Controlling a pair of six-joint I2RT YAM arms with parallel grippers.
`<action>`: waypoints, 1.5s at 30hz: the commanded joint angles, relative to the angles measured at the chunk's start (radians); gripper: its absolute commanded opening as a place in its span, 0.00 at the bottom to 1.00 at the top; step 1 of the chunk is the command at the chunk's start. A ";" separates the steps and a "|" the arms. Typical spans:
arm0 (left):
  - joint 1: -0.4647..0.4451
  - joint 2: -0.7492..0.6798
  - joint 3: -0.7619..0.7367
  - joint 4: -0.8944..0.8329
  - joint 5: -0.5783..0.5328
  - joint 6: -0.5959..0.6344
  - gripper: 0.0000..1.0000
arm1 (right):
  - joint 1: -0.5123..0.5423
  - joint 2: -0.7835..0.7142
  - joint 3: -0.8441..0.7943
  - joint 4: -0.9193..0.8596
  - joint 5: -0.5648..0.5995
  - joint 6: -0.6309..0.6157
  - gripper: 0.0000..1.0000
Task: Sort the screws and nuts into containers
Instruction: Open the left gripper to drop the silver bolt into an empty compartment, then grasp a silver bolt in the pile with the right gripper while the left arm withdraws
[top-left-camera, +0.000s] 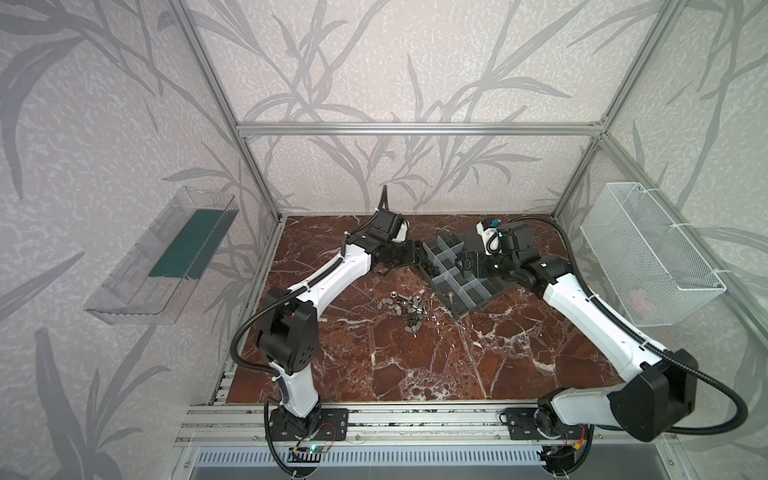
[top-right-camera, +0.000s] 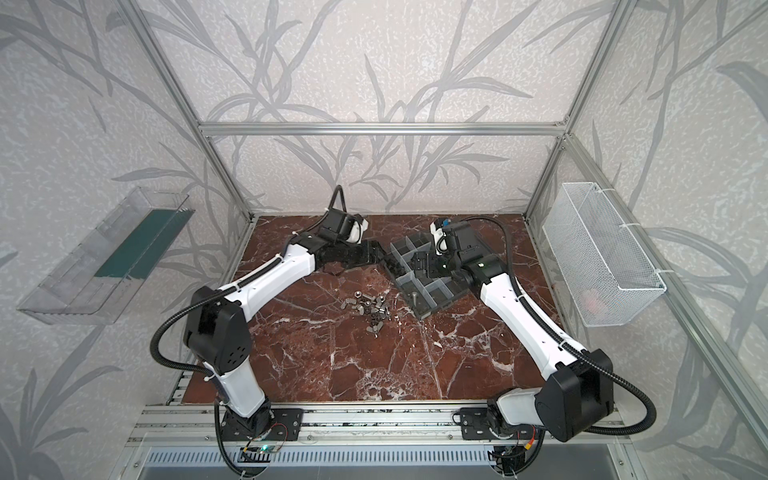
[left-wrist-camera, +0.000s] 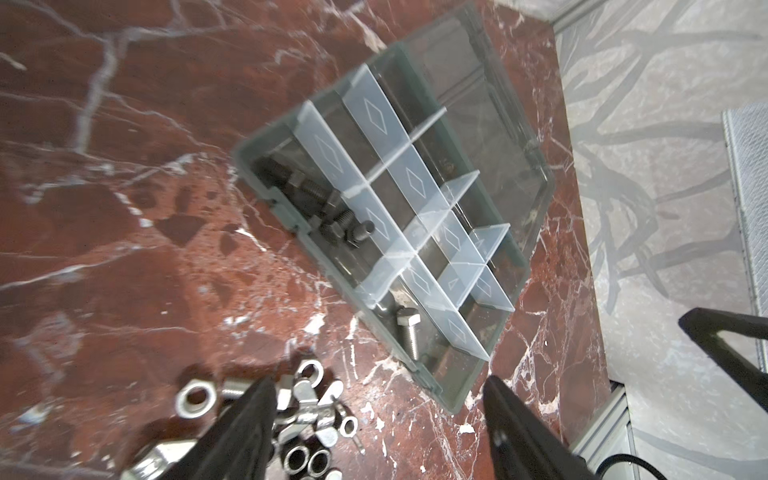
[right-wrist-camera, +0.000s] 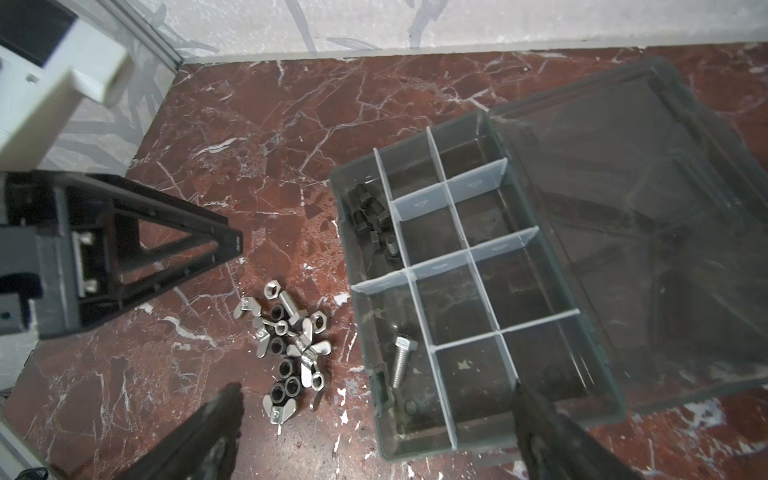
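Observation:
The dark-grey organizer box (top-left-camera: 478, 305) (right-wrist-camera: 611, 409) lies open, its containers (left-wrist-camera: 419, 187) split by translucent dividers. Dark screws (left-wrist-camera: 316, 199) (right-wrist-camera: 372, 216) fill one end compartment. One silver screw (left-wrist-camera: 409, 336) (right-wrist-camera: 401, 361) (top-left-camera: 451, 296) lies in the other end compartment. Loose nuts (top-left-camera: 405, 308) (top-right-camera: 368, 309) (right-wrist-camera: 291, 345) (left-wrist-camera: 299, 411), hex and wing, are heaped on the marble beside the box, with a silver screw (right-wrist-camera: 289, 305) among them. My left gripper (top-left-camera: 409, 259) (left-wrist-camera: 379, 381) hovers open and empty by the box's dark-screw end. My right gripper (top-left-camera: 465, 266) (right-wrist-camera: 378, 390) hangs open and empty over the box.
A white wire-mesh basket (top-left-camera: 648, 257) hangs on the right frame. A clear plastic tray with a green base (top-left-camera: 166, 257) hangs on the left wall. The box's lid (right-wrist-camera: 644, 208) lies flat on its far side. Aluminium posts edge the marble table (top-left-camera: 415, 365).

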 joint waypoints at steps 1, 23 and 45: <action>0.040 -0.085 -0.077 0.020 0.037 -0.023 0.85 | 0.064 0.054 0.067 -0.014 0.039 -0.043 0.99; 0.328 -0.510 -0.655 0.241 0.198 -0.222 0.99 | 0.348 0.662 0.524 -0.237 0.122 -0.192 0.71; 0.437 -0.587 -0.819 0.370 0.238 -0.296 1.00 | 0.358 0.917 0.665 -0.297 0.130 -0.231 0.44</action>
